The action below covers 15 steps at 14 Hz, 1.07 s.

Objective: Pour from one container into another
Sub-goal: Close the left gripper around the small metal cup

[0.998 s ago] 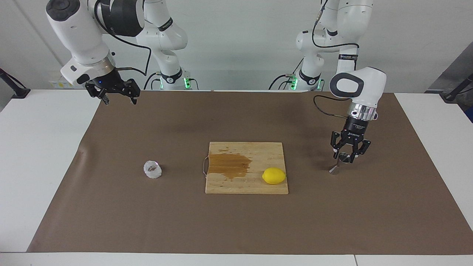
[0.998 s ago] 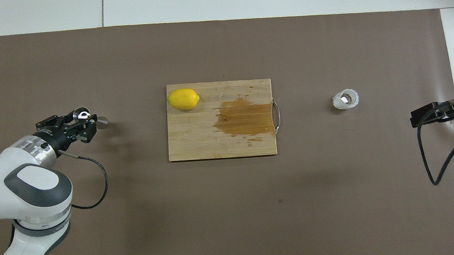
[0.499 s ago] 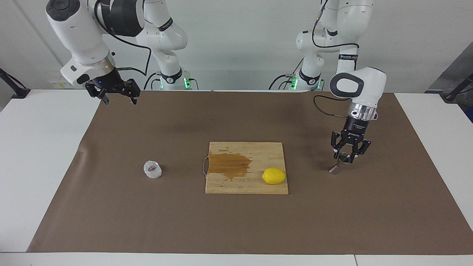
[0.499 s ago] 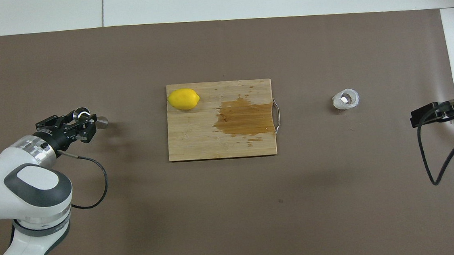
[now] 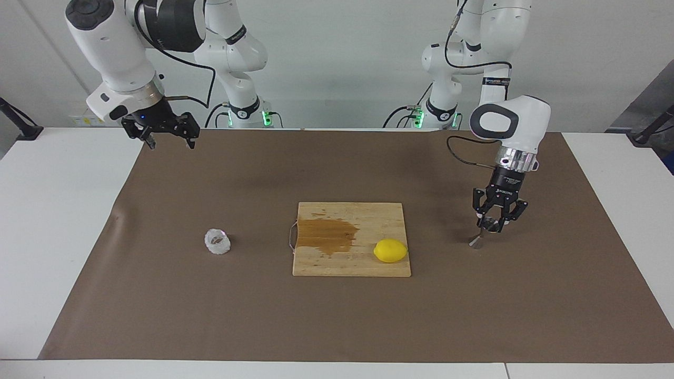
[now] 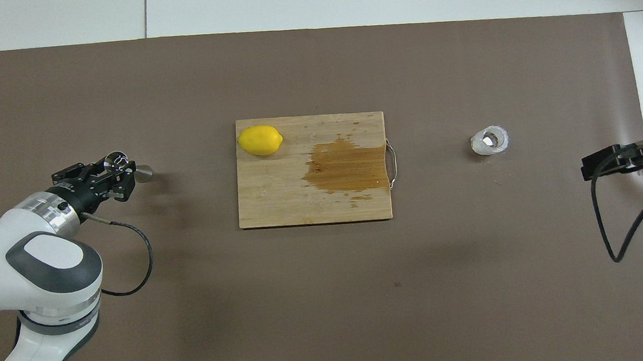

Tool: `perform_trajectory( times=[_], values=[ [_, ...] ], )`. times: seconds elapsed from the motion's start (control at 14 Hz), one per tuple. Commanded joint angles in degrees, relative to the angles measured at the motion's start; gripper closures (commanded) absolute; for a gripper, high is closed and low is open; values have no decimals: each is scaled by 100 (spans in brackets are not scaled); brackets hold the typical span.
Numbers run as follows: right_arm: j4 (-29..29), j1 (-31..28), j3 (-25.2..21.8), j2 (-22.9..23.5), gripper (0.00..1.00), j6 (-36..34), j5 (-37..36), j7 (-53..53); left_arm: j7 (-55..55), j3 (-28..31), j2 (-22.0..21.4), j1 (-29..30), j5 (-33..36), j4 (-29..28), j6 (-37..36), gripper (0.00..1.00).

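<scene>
The left gripper [image 5: 494,223] points down, jaws clamped on the tilted jigger [image 5: 483,232]; the right gripper [image 5: 167,141] waits wide-jawed; the crinkled cup [image 5: 217,241] looks brownish inside.

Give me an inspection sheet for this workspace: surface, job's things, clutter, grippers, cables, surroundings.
Surface: brown mat on a white table.
Job's things: crinkled whitish cup upright on the mat toward the right arm's end; steel jigger toward the left arm's end, tilted, its base on the mat.
Clutter: wooden cutting board mid-mat with a brown wet stain; lemon on the board.
Grippers: left gripper low, jaws shut on the jigger's upper cone; right gripper raised over the mat's edge at its own end, jaws open, waiting.
Cables: black cable looping from the left wrist; another at the right arm.
Surroundings: plain white wall.
</scene>
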Motion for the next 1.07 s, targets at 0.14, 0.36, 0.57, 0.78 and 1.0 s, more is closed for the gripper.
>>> perform_trajectory(
  times=[0.14, 0.36, 0.57, 0.78, 1.0],
  values=[
    [1, -65, 46, -53, 0, 2, -49, 65, 98, 45, 80, -78, -137, 95, 91, 91],
    [1, -65, 46, -53, 0, 2, -49, 65, 334, 36, 89, -16, -93, 218, -14, 92],
    [1, -65, 46, -53, 0, 2, -49, 65, 370, 45, 89, -34, -76, 411, -190, 100],
    [1, -65, 46, -53, 0, 2, -49, 65, 379, 28, 37, -69, 65, 561, -523, 100],
    [1, -65, 46, -53, 0, 2, -49, 65, 335, -16, -51, -95, 65, 745, -919, 100]
  ],
)
